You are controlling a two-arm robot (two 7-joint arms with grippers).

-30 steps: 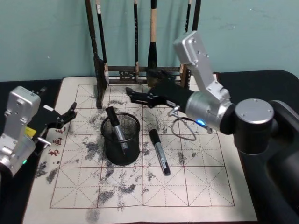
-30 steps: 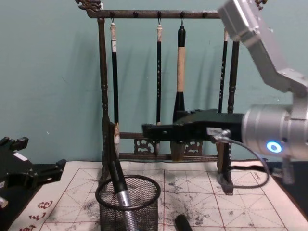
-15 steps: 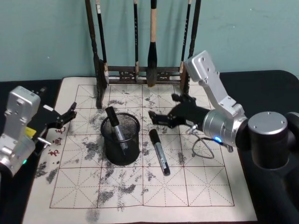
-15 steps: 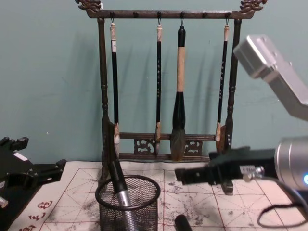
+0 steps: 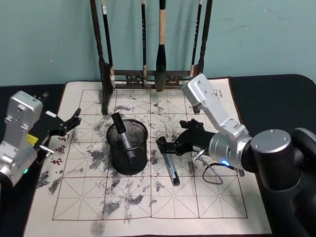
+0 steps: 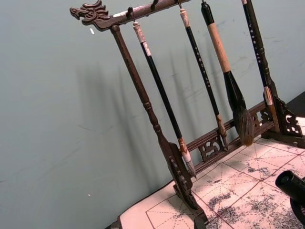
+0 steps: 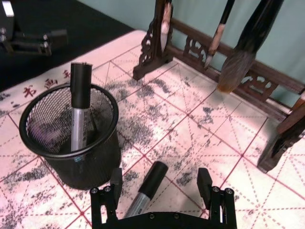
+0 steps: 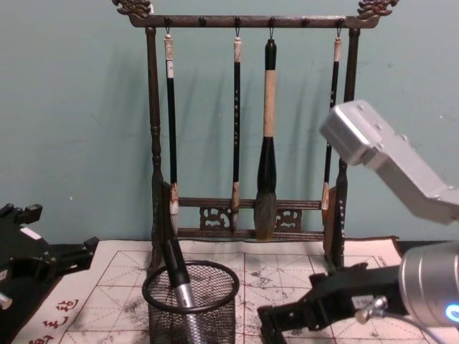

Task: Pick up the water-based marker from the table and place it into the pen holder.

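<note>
The water-based marker, silver with black ends, lies on the ink-stained practice sheet just right of the pen holder. That black mesh cup holds another marker leaning inside. My right gripper is open and low over the lying marker's cap end. In the right wrist view its fingers stand on either side of the marker, not touching it, with the pen holder close beside. From the chest the right gripper sits low beside the pen holder. My left gripper is parked open at the sheet's left edge.
A tall dark wooden brush rack with several hanging brushes stands at the back of the sheet, also seen as the rack from the chest. A loop of cable hangs from my right wrist. Black table surface lies on both sides.
My right gripper has drawn back from beside the rack and come down to the lying marker's cap end. The marker, the pen holder and the left arm have not moved.
</note>
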